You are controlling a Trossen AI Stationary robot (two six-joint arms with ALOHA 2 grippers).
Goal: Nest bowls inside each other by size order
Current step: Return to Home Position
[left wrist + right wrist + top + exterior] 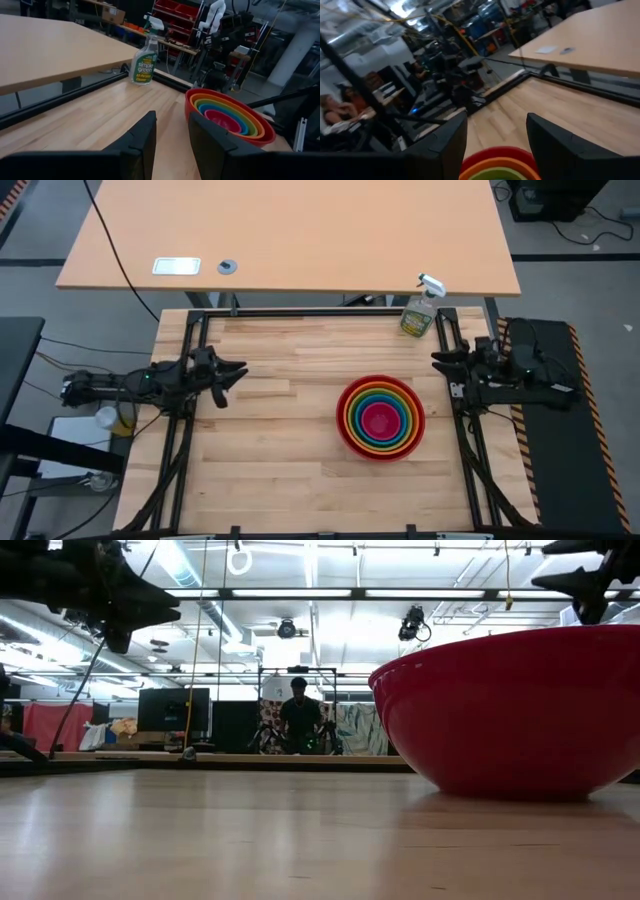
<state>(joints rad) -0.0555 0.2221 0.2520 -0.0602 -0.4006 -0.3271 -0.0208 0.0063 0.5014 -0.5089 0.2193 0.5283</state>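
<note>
The six bowls sit nested in one stack point(381, 417) on the wooden table, right of centre: red outermost, then orange, yellow, green, blue, with pink point(378, 421) innermost. The stack rests on the red bowl's base point(520, 790). It also shows in the left wrist view point(227, 117) and at the bottom of the right wrist view point(497, 165). My left gripper point(238, 373) hovers mostly shut and empty at the table's left edge. My right gripper point(440, 360) hovers open and empty at the table's right edge, above and beyond the stack.
A clear spray bottle point(420, 310) with yellowish liquid stands at the table's far right corner. A second, larger tabletop point(290, 235) lies beyond the far edge. Black frame rails point(180, 430) run along both sides. A person point(298, 715) stands far behind the table.
</note>
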